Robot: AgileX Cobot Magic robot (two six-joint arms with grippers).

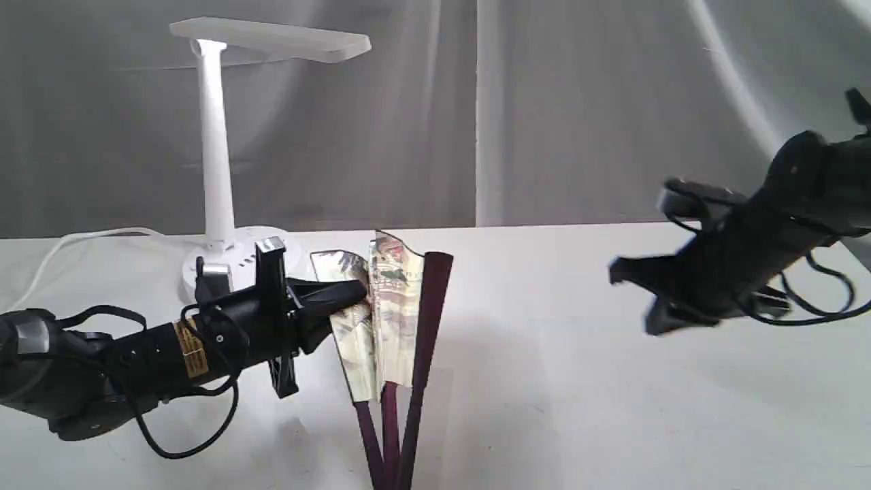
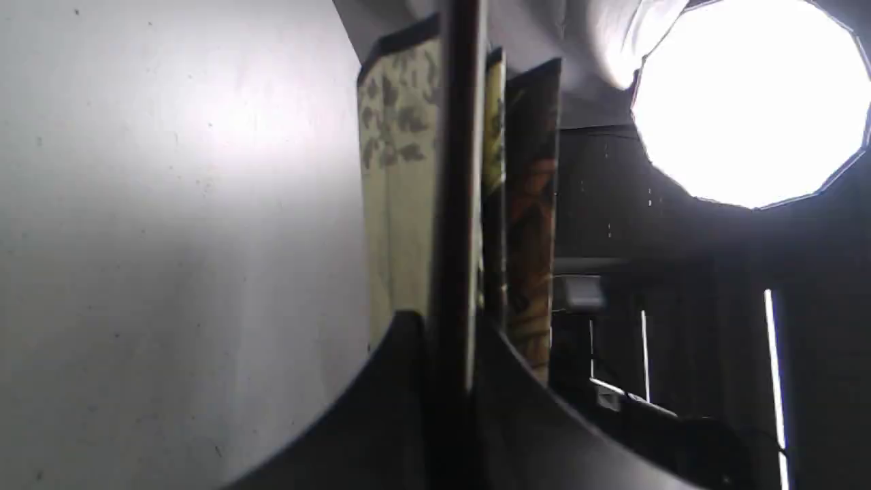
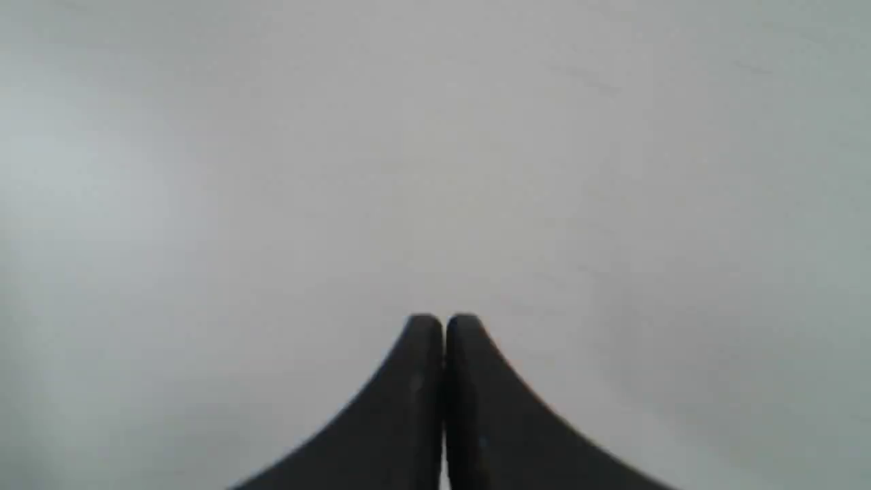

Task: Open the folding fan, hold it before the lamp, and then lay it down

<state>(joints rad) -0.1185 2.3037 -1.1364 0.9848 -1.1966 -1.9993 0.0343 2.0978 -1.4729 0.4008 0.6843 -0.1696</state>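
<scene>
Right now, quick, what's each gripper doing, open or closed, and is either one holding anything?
Left gripper: closed on a rib of the folding fan.
Right gripper: closed, holding nothing, away from the fan.

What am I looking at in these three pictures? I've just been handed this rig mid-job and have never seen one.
The machine is a robot with two black arms on a white table. The wide picture comes from a camera off the arms; the other two come from cameras on each wrist, looking along the fingers.

The left gripper is shut on the folding fan, clamping one dark rib, as its wrist picture shows close up. The fan is only partly spread, standing upright with its pivot towards the camera. Behind it stands the lamp with its white cord.

The right gripper hangs apart at the right, shut and holding nothing; its wrist picture shows closed fingers over bare table.
</scene>
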